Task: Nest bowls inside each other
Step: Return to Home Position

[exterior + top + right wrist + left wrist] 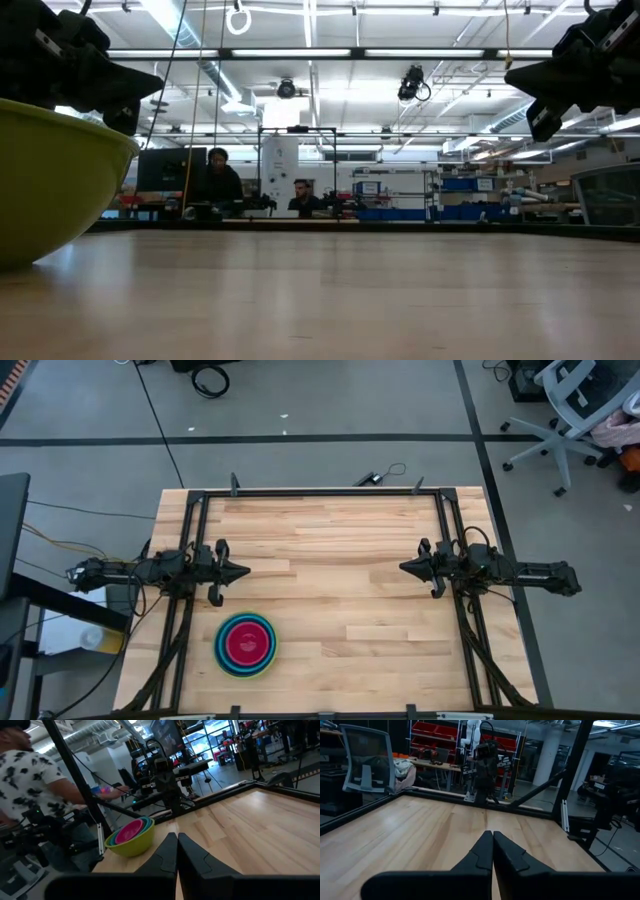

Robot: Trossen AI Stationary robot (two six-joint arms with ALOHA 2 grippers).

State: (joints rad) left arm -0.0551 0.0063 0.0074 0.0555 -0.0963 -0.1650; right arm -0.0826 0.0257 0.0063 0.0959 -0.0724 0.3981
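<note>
The bowls (245,644) sit nested in one stack on the table near its front left corner. A magenta-red bowl (128,830) shows innermost, ringed by blue rims, and the large yellow-green bowl (134,845) is outermost with its base on the wood. In the low view the yellow-green bowl (45,175) fills the left edge. My left gripper (245,571) hovers shut and level above the table's left side, beyond the stack toward the far edge. My right gripper (403,567) hovers shut and level at the right side. Both wrist views show shut fingertips (493,836) (177,838).
A black frame (320,492) runs along the table's far edge and both sides. A person in a patterned shirt (30,775) stands beside the table near the bowls, one hand (107,791) raised behind them. Bare wood (340,590) lies between the two arms.
</note>
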